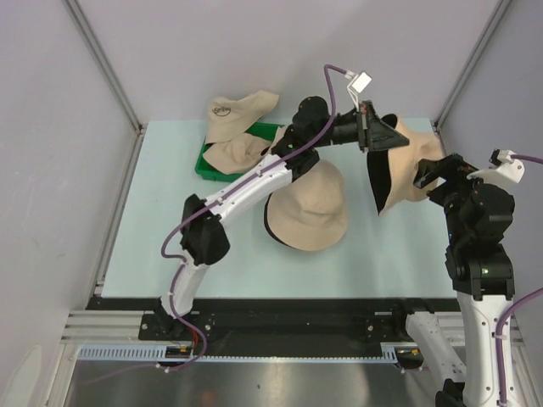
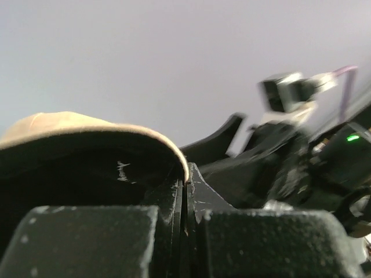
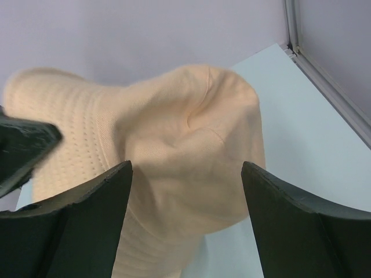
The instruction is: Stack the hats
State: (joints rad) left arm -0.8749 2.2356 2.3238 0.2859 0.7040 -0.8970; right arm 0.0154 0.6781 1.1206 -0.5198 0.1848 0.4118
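My left gripper (image 1: 379,134) is shut on the brim of a beige hat (image 1: 407,170) with a black inner side, holding it up at the right back of the table. In the left wrist view the brim (image 2: 87,124) is pinched between the closed jaws. My right gripper (image 1: 431,176) is open, just right of that hat; in the right wrist view the hat's crown (image 3: 185,150) fills the space ahead of the spread fingers (image 3: 87,202). A second beige hat (image 1: 310,208) lies crown up mid-table. Two more hats (image 1: 240,110) lie at the green tray.
The green tray (image 1: 204,165) stands at the back left with hats draped over it. The left arm (image 1: 246,186) stretches diagonally over the table's middle. Metal frame posts (image 1: 106,64) stand at the back corners. Grey walls enclose the table.
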